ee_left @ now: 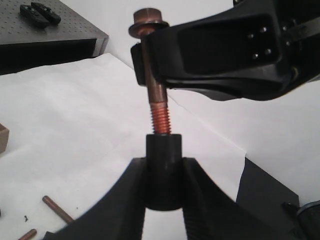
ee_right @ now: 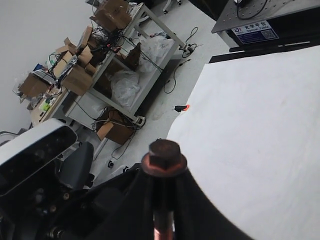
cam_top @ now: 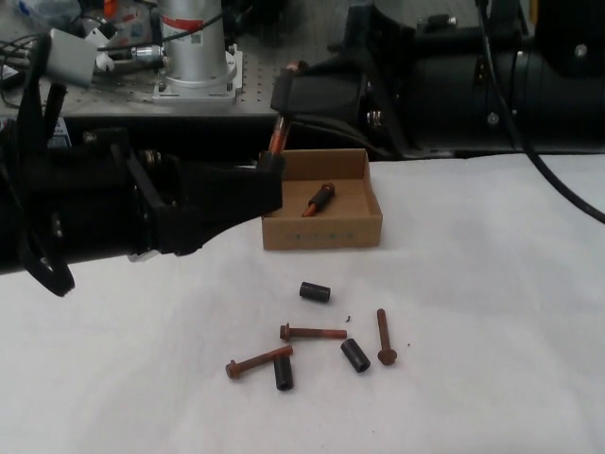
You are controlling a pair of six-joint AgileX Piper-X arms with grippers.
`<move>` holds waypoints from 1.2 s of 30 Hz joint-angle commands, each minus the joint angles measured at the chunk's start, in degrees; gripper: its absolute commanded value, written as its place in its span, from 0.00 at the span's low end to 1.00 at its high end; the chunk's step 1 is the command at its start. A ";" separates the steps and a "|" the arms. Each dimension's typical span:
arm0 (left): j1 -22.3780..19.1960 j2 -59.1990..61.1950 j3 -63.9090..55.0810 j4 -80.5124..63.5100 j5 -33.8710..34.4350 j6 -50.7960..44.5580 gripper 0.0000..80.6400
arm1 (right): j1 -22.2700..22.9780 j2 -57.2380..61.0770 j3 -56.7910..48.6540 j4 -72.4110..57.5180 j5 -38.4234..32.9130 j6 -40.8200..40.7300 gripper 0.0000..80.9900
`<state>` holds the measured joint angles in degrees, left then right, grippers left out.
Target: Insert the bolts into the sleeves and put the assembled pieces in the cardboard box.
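Note:
My left gripper (ee_left: pixel 162 166) is shut on a black sleeve (ee_left: pixel 162 150), held upright above the bench. My right gripper (ee_left: pixel 148 62) is shut on a rusty bolt (ee_left: pixel 153 90), head up, whose threaded tip sits in the sleeve's top opening. In the right wrist view the bolt head (ee_right: pixel 163 157) stands between the fingers of that gripper (ee_right: pixel 163 182). In the high view both grippers meet at the bolt (cam_top: pixel 276 135), just beyond the back left corner of the cardboard box (cam_top: pixel 321 232). One assembled piece (cam_top: pixel 319 199) lies inside the box.
On the white sheet in front of the box lie three loose black sleeves (cam_top: pixel 315 292) (cam_top: pixel 355 355) (cam_top: pixel 283 372) and three bolts (cam_top: pixel 314 332) (cam_top: pixel 258 361) (cam_top: pixel 384 336). A metal post on a perforated plate (cam_top: pixel 194 47) stands behind the bench.

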<state>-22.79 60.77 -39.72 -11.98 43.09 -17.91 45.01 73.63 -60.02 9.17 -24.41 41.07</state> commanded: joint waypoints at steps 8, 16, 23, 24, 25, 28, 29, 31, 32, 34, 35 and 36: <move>0.36 -0.49 -0.79 -8.83 -4.07 -3.93 0.01 | 1.12 -1.90 -0.16 3.77 -8.33 -4.89 0.04; 0.36 -0.49 -0.79 -9.93 -4.94 -4.03 0.01 | 1.12 -1.88 -0.16 3.77 -10.08 -4.72 0.04; 0.36 -0.49 -0.79 -10.62 -4.94 -4.39 0.01 | 1.12 -1.88 -0.16 4.59 -9.57 -4.72 0.32; 0.36 -0.49 -0.79 -11.53 -4.94 -4.42 0.01 | 1.12 -1.88 -0.16 5.44 -9.03 -4.72 0.40; 0.36 -0.49 -0.79 -12.46 -4.94 -4.43 0.01 | 0.97 -1.88 -0.16 6.54 -8.46 -4.72 0.48; 0.36 -0.49 -0.79 -14.78 -4.94 -4.43 0.01 | 0.97 -1.88 -0.16 8.85 -8.49 -4.72 0.47; 0.36 -0.49 -0.79 -15.30 -4.94 -4.43 0.01 | 0.97 -1.88 -0.16 9.34 -8.73 -4.97 0.46; 0.36 -0.49 -0.79 -16.20 -4.94 -4.43 0.01 | 0.97 -1.88 -0.16 10.26 -8.71 -5.43 0.45; 0.36 -0.49 -0.79 -16.47 -4.94 -4.43 0.01 | 0.97 -1.88 -0.16 10.89 -8.71 -6.10 0.45; 0.36 -0.49 -0.79 -16.81 -5.18 -4.43 0.01 | 0.97 -1.88 -0.16 12.26 -8.71 -7.77 0.45; 0.36 -0.49 -0.79 -16.82 -5.16 -4.43 0.01 | 0.97 -1.88 -0.16 13.19 -8.71 -8.31 0.45; 0.36 -0.49 -0.79 -16.81 -5.41 -4.43 0.01 | 0.97 -1.88 -0.16 14.20 -8.71 -9.06 0.45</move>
<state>-22.48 60.77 -39.83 -26.54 38.33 -22.03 46.05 71.98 -59.93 22.31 -32.12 33.90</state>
